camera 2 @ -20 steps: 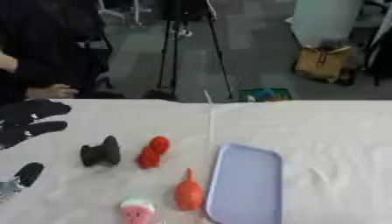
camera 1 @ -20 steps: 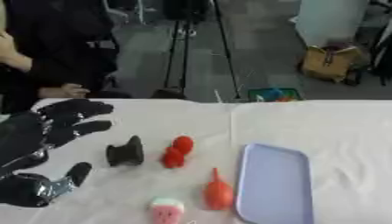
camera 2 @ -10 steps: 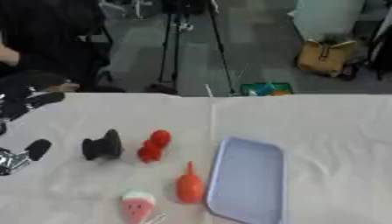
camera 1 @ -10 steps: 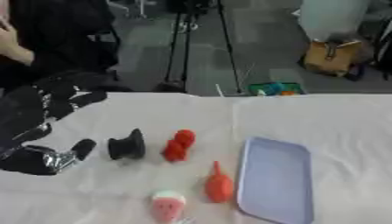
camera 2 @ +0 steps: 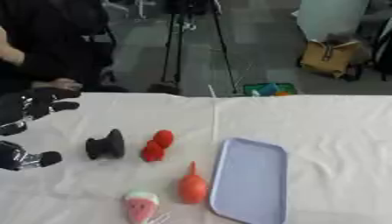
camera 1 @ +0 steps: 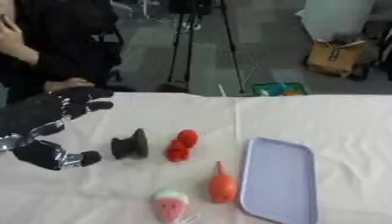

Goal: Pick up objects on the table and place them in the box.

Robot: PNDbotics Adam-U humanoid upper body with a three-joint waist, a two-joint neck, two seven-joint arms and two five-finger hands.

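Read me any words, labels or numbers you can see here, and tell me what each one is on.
None can be read.
Tray, black toy, red toy, orange toy, pink toy: no visible print.
Cardboard box on the floor: too blurred to tell.

At about nine o'clock shows the robot's left hand [camera 1: 47, 120], a glossy black moulded shell with rounded, segmented black fingers [camera 1: 90, 93]. Silver metal bands ring the thumb near its rounded black tip, and another silver joint glints at the hand's lower left edge.
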